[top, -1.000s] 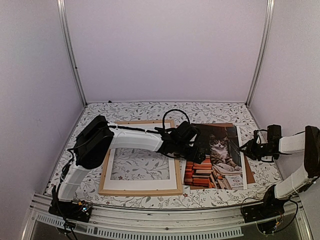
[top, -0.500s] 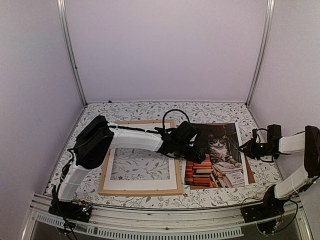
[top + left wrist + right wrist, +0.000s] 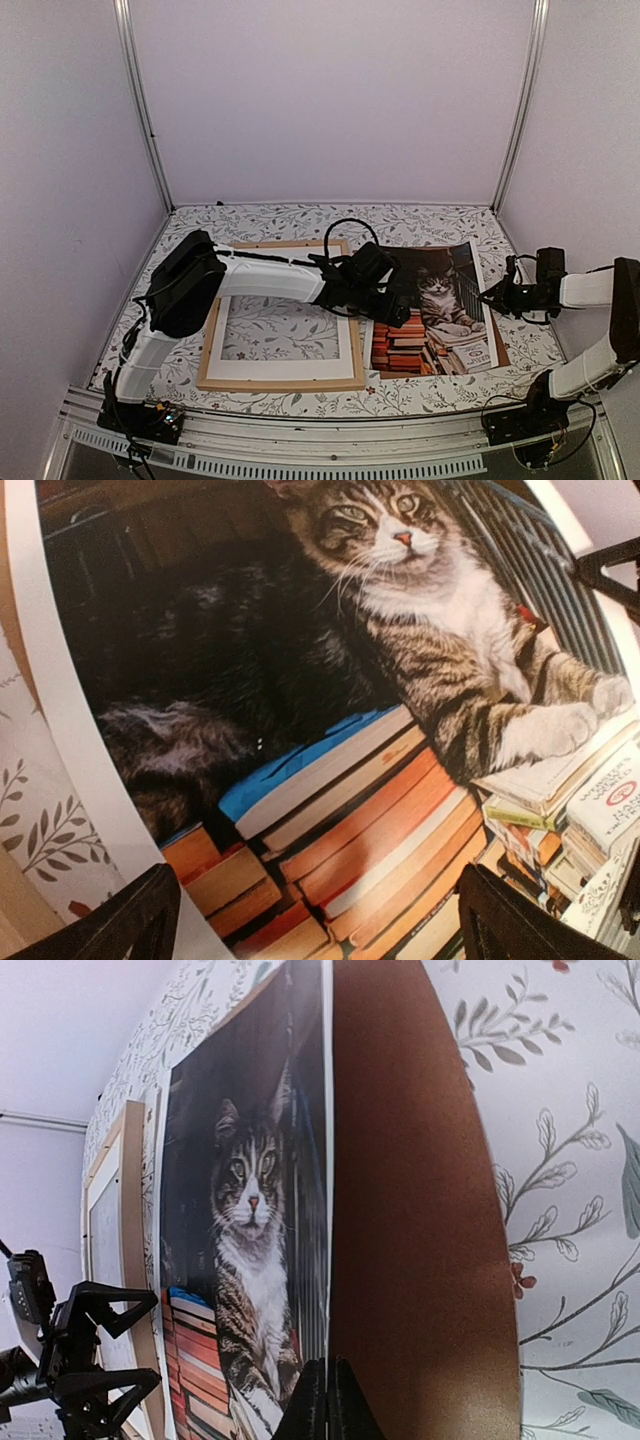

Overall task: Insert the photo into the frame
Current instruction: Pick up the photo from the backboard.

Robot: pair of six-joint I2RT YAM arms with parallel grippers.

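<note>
The photo (image 3: pixel 440 310), a tabby cat among orange books, lies on a brown backing board (image 3: pixel 499 348) right of the light wood frame (image 3: pixel 280 382). My right gripper (image 3: pixel 497 298) is shut on the photo's right edge. In the right wrist view its fingertips (image 3: pixel 328 1390) pinch that edge, and the photo (image 3: pixel 250 1210) stands raised off the backing board (image 3: pixel 420 1210). My left gripper (image 3: pixel 400 305) hangs open low over the photo's left part. In the left wrist view the photo (image 3: pixel 400 680) fills the picture between the two spread fingers (image 3: pixel 140 920).
A white mat (image 3: pixel 285 366) lies inside the frame, with the leafy tablecloth (image 3: pixel 280 335) showing through its opening. The left arm reaches across the frame's side rails and opening. Metal posts and pale walls close in the table at the back and sides.
My right gripper has closed on the photo's right edge, and that edge has risen a little off the backing board. The left arm has not moved.
</note>
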